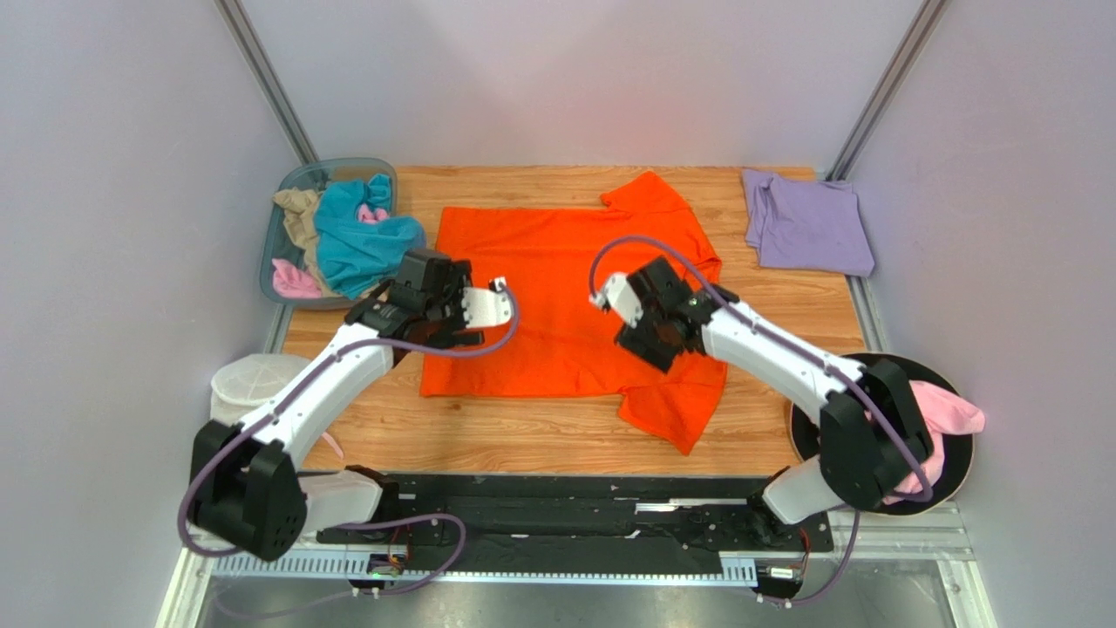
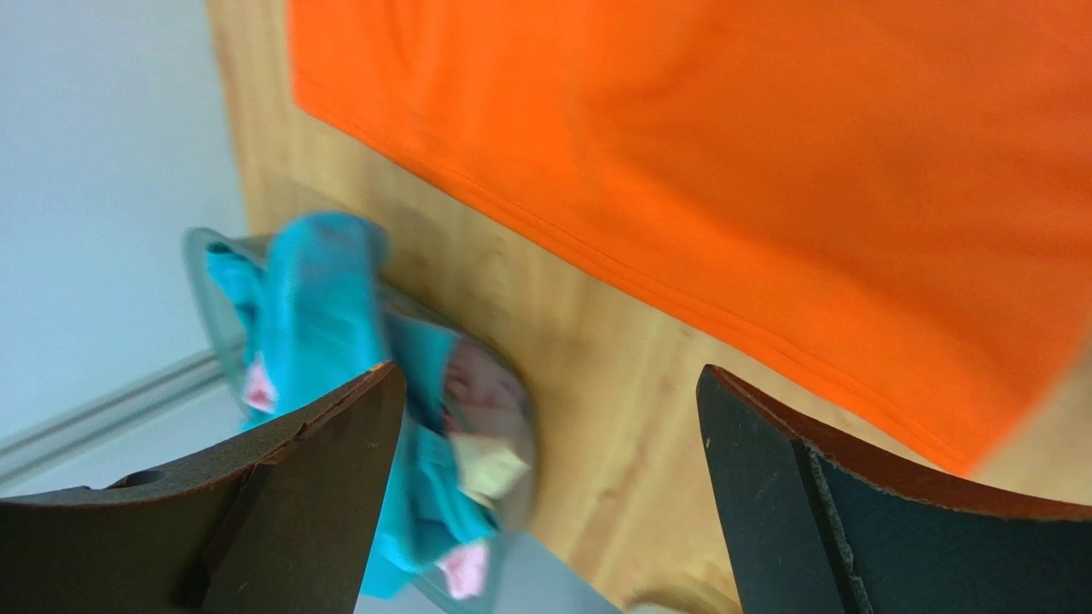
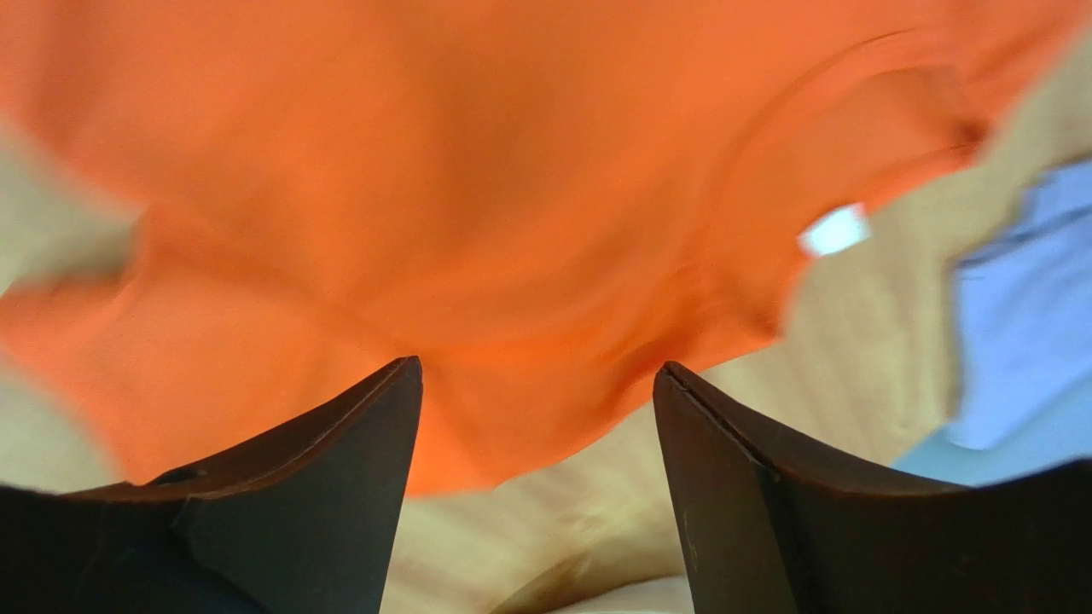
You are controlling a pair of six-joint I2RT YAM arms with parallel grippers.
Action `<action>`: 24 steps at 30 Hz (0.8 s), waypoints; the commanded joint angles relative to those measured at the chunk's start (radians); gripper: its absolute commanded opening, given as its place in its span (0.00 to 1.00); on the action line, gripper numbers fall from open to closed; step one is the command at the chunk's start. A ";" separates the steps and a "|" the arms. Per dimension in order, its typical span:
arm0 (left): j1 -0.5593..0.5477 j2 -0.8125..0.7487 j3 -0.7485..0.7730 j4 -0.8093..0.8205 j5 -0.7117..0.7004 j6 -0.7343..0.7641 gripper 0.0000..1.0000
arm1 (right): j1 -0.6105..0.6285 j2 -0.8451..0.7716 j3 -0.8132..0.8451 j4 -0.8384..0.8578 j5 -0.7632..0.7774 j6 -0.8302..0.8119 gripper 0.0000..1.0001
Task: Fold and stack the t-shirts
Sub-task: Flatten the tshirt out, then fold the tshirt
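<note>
Wood table [image 1: 524,438] w/ pale grey walls [image 1: 563,79]

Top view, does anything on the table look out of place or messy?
The teal t-shirt spills over the basket rim toward the orange t-shirt, which lies flat, not yet folded. A pink cloth hangs off the black round tray at right.

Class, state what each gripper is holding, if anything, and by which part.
Nothing is held: the left gripper and right gripper both hang open above the orange t-shirt, jaws empty.
</note>
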 commanded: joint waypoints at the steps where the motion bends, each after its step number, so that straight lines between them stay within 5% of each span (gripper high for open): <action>1: 0.001 -0.139 -0.065 -0.148 0.070 -0.025 0.93 | 0.092 -0.170 -0.130 -0.150 -0.097 0.042 0.71; 12: 0.001 -0.134 -0.116 -0.125 0.015 -0.026 0.92 | 0.238 -0.271 -0.208 -0.315 -0.153 -0.027 0.66; 24: 0.001 -0.034 -0.124 -0.050 -0.034 -0.014 0.91 | 0.277 -0.159 -0.330 -0.171 -0.171 -0.086 0.64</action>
